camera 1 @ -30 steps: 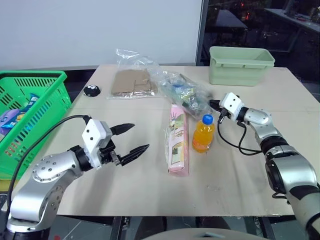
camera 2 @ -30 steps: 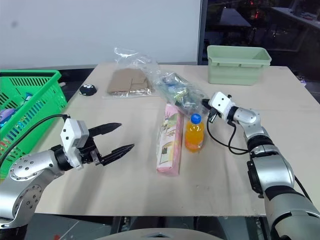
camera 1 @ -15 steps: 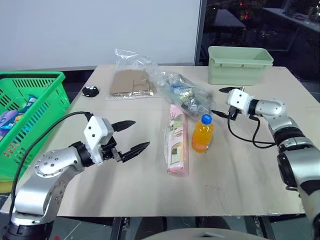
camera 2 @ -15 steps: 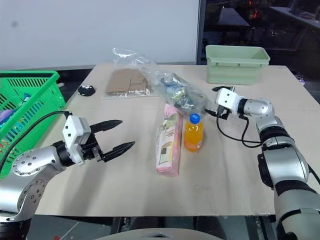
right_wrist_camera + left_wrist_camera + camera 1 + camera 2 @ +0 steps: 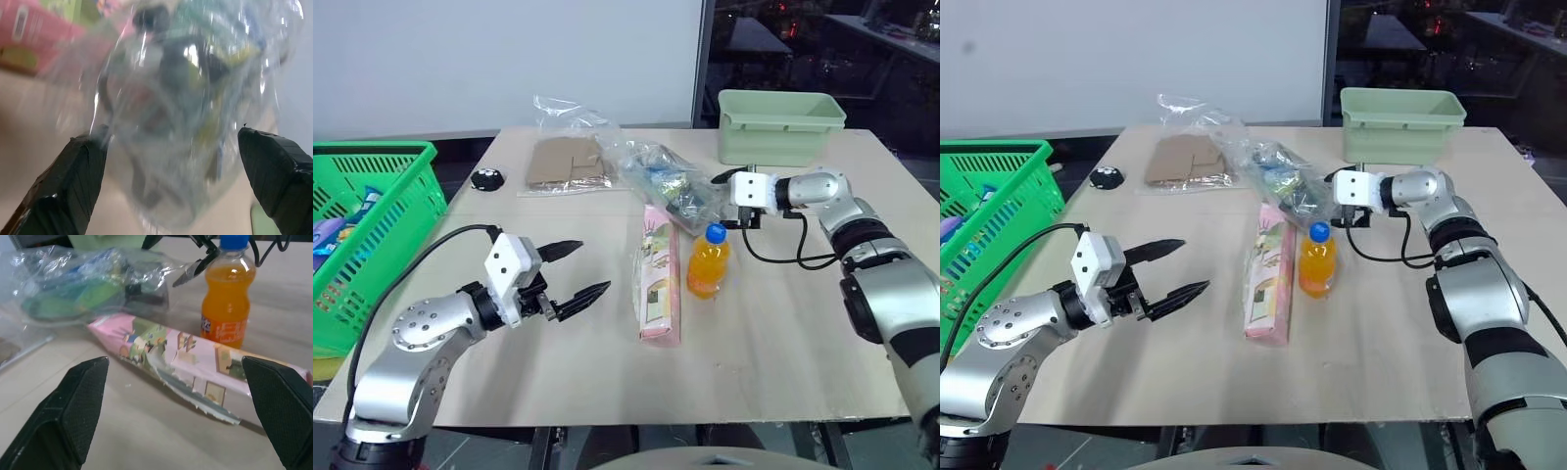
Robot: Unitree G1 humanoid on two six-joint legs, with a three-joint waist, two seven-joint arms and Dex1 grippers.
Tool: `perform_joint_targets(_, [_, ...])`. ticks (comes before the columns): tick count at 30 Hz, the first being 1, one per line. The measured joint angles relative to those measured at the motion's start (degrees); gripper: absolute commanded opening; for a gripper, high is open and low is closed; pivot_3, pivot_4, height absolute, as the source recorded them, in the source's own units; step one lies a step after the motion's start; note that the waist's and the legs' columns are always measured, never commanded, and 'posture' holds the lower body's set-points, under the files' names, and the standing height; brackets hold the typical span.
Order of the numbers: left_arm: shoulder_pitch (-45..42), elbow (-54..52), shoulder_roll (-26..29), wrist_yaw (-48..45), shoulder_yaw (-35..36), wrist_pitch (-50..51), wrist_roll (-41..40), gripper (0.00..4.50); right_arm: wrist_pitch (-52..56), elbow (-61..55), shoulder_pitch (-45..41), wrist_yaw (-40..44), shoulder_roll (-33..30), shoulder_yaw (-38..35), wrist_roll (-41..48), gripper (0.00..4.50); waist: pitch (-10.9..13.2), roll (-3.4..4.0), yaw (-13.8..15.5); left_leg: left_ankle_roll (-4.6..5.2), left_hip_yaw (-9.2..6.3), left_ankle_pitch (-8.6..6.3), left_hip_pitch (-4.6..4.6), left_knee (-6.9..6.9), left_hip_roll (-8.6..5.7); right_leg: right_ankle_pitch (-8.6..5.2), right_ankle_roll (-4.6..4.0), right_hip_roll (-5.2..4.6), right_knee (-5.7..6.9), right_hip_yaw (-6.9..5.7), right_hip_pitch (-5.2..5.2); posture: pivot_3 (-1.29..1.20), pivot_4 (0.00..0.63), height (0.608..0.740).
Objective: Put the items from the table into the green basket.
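Right end effector (image 5: 722,201): fingers spread wide, nothing held. It points at the crinkly clear bag (image 5: 668,179) of blue and dark bits; in the right wrist view the bag (image 5: 186,98) sits squarely between the two black fingers (image 5: 80,181). Whether the fingertips touch the plastic cannot be told.

Orange-drink bottle (image 5: 708,261), blue cap, stands upright on the counter (image 5: 783,323) just in front of that end effector, towards the robot, apart from it. The long pink-and-green snack packet (image 5: 658,274) lies flat just beside the bottle, on its left, one end reaching under the edge of the clear bag.

Left end effector (image 5: 579,270): fingers spread wide, empty, above the counter, well apart from the bottle on the packet's far side. In the left wrist view the packet (image 5: 195,367) and bottle (image 5: 228,289) lie ahead of its fingers (image 5: 73,416).

The green basket (image 5: 372,235) stands off the counter's left edge, well apart from the bottle, with coloured packets inside. A pale green tub (image 5: 781,127) stands at the counter's far right, behind the right end effector.
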Motion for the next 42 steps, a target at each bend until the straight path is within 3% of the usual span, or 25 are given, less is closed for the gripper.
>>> perform_joint_targets(15, [2.0,-1.0,-0.2,1.2,0.8,0.0,0.0,4.5,5.9,1.3,0.0,-2.4,4.2,0.9,-2.3,4.43,0.0,0.01,1.2,-0.01,0.0,0.0,-0.01,-0.02,0.0,-0.01,-0.01,0.01,0.02,-0.02,-0.04,0.21,0.0,0.74])
perform_joint_targets(18, [2.0,-1.0,-0.2,1.2,0.8,-0.1,0.0,4.5,7.2,1.3,0.0,-2.6,4.2,0.9,-2.4,3.63,0.0,0.01,1.2,-0.01,0.0,0.0,-0.01,-0.02,0.0,-0.01,-0.01,0.01,0.02,-0.03,-0.04,0.21,0.0,0.74])
perform_joint_targets(22, [2.1,-1.0,-0.2,1.1,0.8,-0.1,0.0,4.5,8.3,1.4,0.0,-2.4,4.2,0.7,-2.3,1.74,0.0,0.01,1.2,-0.01,0.0,0.0,-0.01,-0.01,0.0,-0.01,-0.01,0.01,0.02,-0.03,-0.04,0.2,0.0,0.74])
perform_joint_targets(23, [2.1,-1.0,-0.2,1.0,0.8,-0.1,0.0,4.5,8.3,1.4,0.0,-2.4,4.2,0.7,-2.3,1.51,0.0,0.01,1.2,-0.01,0.0,0.0,-0.01,-0.02,0.0,-0.01,-0.01,0.01,0.02,-0.03,-0.04,0.2,0.0,0.74])
perform_joint_targets(26, [1.9,-0.9,-0.2,0.8,0.8,-0.4,0.1,4.5,8.4,1.6,0.1,-2.1,4.2,0.6,-2.0,0.22,0.0,0.01,1.2,-0.01,0.0,0.0,-0.01,-0.01,0.0,-0.01,-0.01,0.01,0.02,-0.03,-0.04,0.19,0.0,0.74])
perform_joint_targets(27, [1.7,-0.9,-0.2,0.7,0.8,-0.5,0.2,4.5,8.4,1.6,0.2,-2.0,4.2,0.5,-2.0,0.04,0.0,0.01,1.2,-0.01,0.0,0.0,-0.01,-0.01,0.0,-0.01,-0.01,0.01,0.02,-0.03,-0.04,0.19,0.0,0.74])
perform_joint_targets(42, [-1.0,1.1,-0.2,-0.1,0.5,-1.7,1.7,4.5,8.6,1.7,0.7,1.3,2.4,-6.5,4.7,0.04,0.0,0.04,1.2,-0.01,0.0,0.0,-0.04,-0.12,0.0,-0.01,-0.01,0.01,-0.04,-0.03,-0.08,0.16,0.0,0.74])
